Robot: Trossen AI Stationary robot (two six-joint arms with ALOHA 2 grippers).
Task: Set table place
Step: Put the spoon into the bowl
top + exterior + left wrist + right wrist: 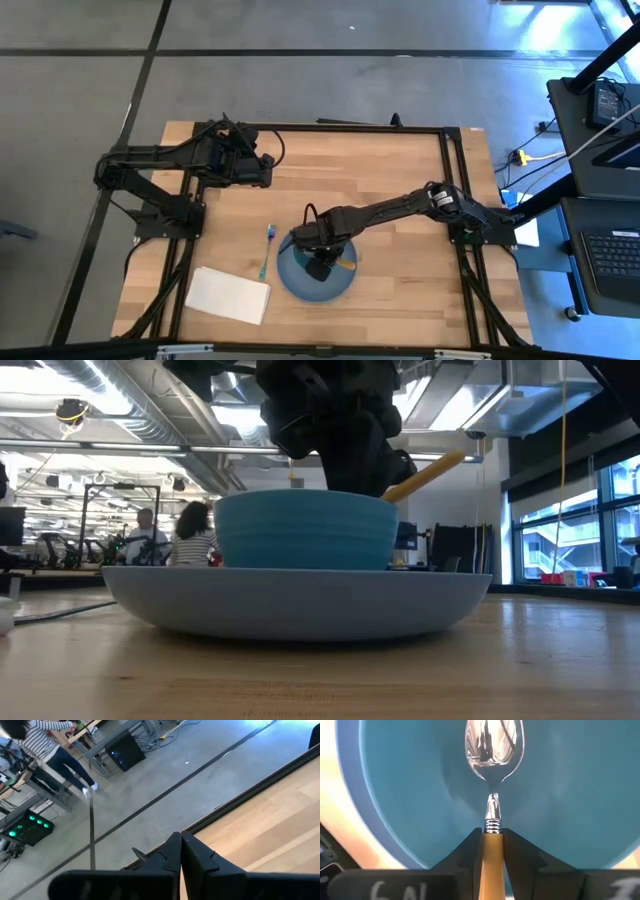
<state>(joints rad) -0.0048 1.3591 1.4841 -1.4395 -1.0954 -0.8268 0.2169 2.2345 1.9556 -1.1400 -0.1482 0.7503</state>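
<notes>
In the upper left of the high view the left gripper (268,168) waits over the bare light wooden plank tabletop (400,180), its two dark fingers pressed together with nothing between them. Lower left, the white rectangular napkin (228,295) lies flat near the table's front edge. Just right of it, the teal-handled fork (266,250) rests on the wood, between the napkin and the large round blue plate (290,283). The smaller teal bowl (305,530) sits on that plate, at the lower centre of the high view.

Above the bowl hangs the right gripper (492,841), its fingers clamped on the orange handle of the metal spoon (493,750), whose shiny head is poised over the bowl's inside.

As a judgement, the setting is well advanced: plate, bowl, fork and napkin are down and grouped. The spoon is the one piece not yet laid, and the napkin and fork may want tidying beside the plate.
</notes>
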